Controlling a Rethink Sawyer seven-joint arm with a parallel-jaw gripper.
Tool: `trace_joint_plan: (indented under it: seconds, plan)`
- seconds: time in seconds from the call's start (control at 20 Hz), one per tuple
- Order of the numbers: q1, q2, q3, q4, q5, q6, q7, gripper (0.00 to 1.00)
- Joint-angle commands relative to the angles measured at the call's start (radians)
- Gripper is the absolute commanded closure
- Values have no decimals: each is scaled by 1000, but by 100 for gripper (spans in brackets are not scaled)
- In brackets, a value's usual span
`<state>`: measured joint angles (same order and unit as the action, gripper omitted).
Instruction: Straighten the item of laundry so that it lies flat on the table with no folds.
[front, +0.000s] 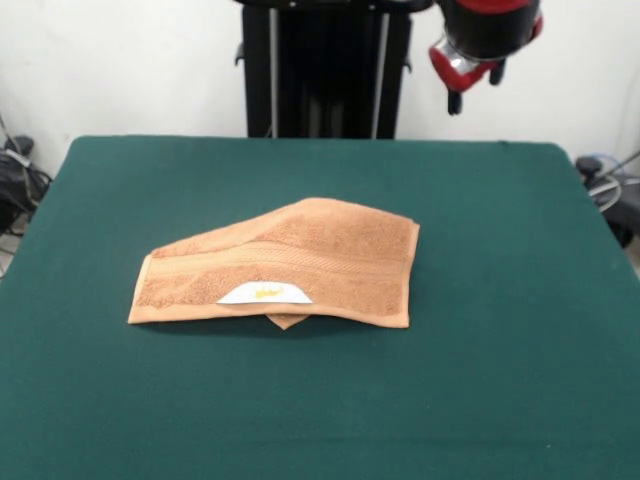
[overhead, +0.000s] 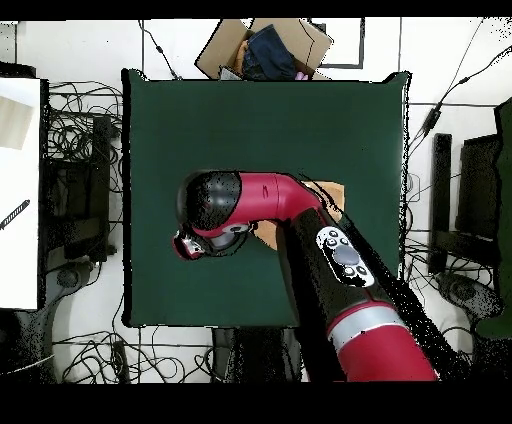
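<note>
Open green counter (front: 520, 380) surrounds the folded towel (front: 290, 265) on every side; the raised end effector (front: 475, 85) hangs well above.

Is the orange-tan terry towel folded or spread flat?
Folded: the orange-tan terry towel has a slanted doubled edge, with a corner poking out beneath its label.

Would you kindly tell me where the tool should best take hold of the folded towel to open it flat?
Probably the small tip poking out under the towel at its camera-side edge in the front view, just below the white label. It seems to belong to the layer folded underneath, so coming down from above and drawing it toward the camera side should unfold the towel. The tool hangs high, away from it.
</note>
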<state>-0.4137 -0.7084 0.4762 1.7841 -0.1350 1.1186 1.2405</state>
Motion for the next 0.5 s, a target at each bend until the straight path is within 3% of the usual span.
trace_joint_plan:
  seconds: [0.05, 0.25, 0.5]
  plan:
    - [26, -51, -41, 119, 5, -219, 209, 0]
    - [51, -35, -60, 102, 26, -190, 248, 0]
    - [84, 63, -97, 4, 58, -106, 291, 0]
